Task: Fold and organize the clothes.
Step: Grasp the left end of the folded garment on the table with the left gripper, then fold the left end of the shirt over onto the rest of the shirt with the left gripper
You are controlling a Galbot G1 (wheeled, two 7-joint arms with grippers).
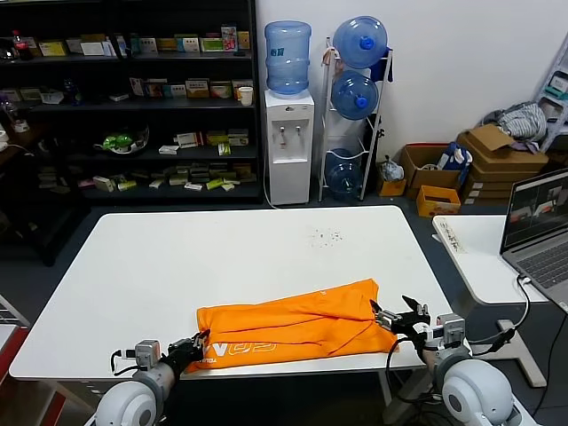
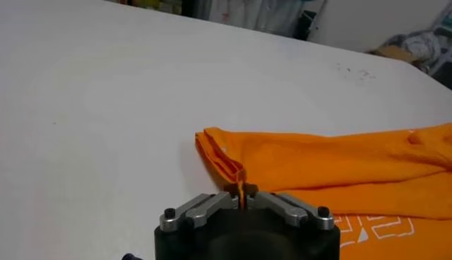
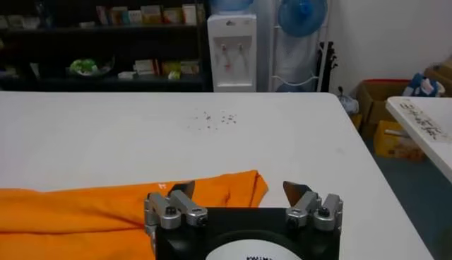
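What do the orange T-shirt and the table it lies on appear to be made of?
T-shirt: soft matte knit, probably cotton; it creases and bunches where the left gripper pinches it. Table: smooth white top, likely laminate, with a faint sheen and small dark specks.

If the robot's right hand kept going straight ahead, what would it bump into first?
Probably the orange T-shirt: the open right gripper points across the white table, one finger already over the shirt's edge. Depth is unclear.

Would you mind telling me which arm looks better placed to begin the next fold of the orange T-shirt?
Probably the left. The left gripper is already shut on the T-shirt at its left edge, while the right gripper hovers open at the opposite end, holding nothing.
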